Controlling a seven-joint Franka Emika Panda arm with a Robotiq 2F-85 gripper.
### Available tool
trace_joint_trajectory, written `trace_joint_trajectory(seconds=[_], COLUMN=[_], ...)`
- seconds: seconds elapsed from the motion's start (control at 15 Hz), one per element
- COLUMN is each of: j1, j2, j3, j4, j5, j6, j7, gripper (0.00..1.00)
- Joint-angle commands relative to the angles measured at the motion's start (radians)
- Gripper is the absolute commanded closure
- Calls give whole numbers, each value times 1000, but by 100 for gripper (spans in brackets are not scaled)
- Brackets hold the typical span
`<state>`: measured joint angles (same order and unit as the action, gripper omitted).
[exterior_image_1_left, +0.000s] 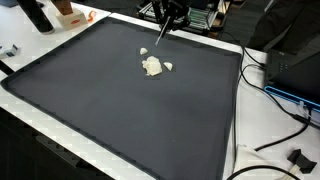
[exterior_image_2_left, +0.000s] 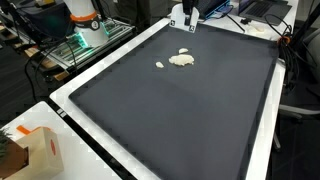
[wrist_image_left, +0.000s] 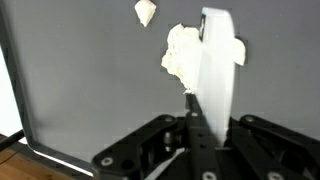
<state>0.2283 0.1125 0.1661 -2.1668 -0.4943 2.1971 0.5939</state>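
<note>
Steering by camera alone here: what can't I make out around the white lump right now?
- Wrist view: the blade hides part of the lump.
- Exterior views: the fingers of the end effector are too small and dark to read.
- All views: whether the blade touches the mat cannot be told.
- Exterior views: the lump is too small to tell its material.

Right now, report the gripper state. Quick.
Gripper: closed, holding a flat white tool, blade over the white lump on the black mat.
</note>
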Motion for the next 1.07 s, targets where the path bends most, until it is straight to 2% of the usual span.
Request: trace_joint_trajectory(seconds=[0.0,0.4,1.0], j1=[11,13,34], j2=[10,57,173], j3=[-18,-36,-54], j4=[-6,1,64], j5=[-68,-153,-178], j6=[-16,-20,-120], j7=[140,336,500], gripper=[99,99,99])
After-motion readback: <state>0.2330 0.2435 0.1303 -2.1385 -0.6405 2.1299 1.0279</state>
